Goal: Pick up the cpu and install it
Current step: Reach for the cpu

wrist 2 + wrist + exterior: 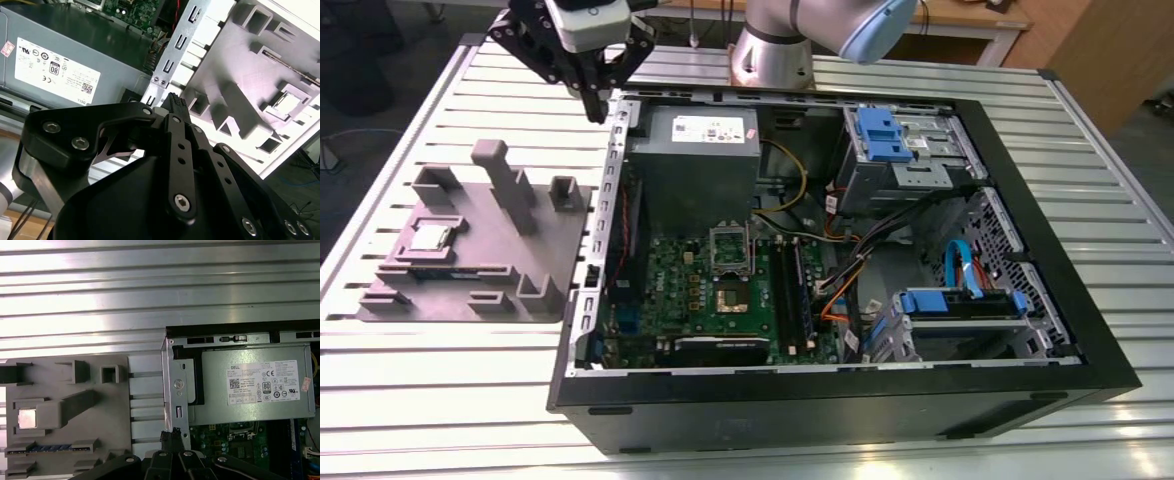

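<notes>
The open computer case [854, 400] lies at the slatted table's [427, 400] near edge, with a grey fixture [487, 255] beside it toward the exterior view's left. The cpu [430, 237] sits in a recess near that fixture's left edge. Farther back, the gripper [598, 110] hangs over the case's far left corner, fingers together and empty.

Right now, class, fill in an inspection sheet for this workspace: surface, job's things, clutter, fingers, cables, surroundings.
Surface: slatted metal table.
Job's things: cpu lying in grey fixture, beside open computer case; green motherboard inside.
Clutter: nothing seen.
Grippers: gripper near the case's edge, fingers shut, empty.
Cables: blue cable and yellow cable inside the case.
Surroundings: wooden furniture behind the table.
</notes>
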Tool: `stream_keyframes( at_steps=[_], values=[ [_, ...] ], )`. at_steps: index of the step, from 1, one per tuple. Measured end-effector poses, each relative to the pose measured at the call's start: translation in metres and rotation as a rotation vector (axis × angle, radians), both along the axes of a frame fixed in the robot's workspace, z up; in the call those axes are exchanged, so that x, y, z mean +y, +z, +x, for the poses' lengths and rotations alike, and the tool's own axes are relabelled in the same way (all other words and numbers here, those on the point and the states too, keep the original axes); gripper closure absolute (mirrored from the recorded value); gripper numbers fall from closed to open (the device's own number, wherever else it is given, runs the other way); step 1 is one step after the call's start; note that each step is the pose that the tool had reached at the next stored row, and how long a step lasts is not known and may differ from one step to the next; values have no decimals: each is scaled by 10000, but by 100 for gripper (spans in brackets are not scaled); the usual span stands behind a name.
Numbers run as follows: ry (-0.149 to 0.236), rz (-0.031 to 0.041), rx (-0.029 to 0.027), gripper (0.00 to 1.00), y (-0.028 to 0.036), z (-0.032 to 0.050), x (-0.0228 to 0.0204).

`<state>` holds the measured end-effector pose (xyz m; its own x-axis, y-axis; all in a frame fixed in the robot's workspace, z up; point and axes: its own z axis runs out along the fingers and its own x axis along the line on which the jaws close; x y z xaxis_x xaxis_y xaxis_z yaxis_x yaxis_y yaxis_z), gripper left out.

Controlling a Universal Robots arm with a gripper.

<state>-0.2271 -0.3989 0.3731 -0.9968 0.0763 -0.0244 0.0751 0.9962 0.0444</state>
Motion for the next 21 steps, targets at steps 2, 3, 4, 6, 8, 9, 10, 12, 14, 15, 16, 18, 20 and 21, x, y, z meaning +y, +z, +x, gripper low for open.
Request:
stream_keyframes(
  at_steps=[2, 3, 4, 6, 8, 9, 10, 12, 14, 15, 16, 18, 20, 21],
  values=[
    [0, 0, 1, 90, -1, -12, 0],
    [0, 0, 0, 90, -2, -18, 0],
    [0, 1, 0, 90, -2, -24, 0],
    [0, 0, 1, 90, -3, -35, 0],
    [0, 0, 1, 90, -4, -47, 0],
    [0, 0, 1, 90, -4, -53, 0],
    [1, 0, 1, 90, -5, -58, 0],
    [0, 0, 2, 90, -6, -70, 0],
    [0, 0, 2, 90, -7, -80, 0],
    [1, 0, 3, 90, -8, -87, 0],
    [1, 0, 4, 90, -8, -93, 0],
    [1, 0, 5, 90, -9, -105, 0],
    [0, 0, 5, 90, -10, -119, 0],
    [1, 0, 6, 90, -10, -125, 0]
  ],
)
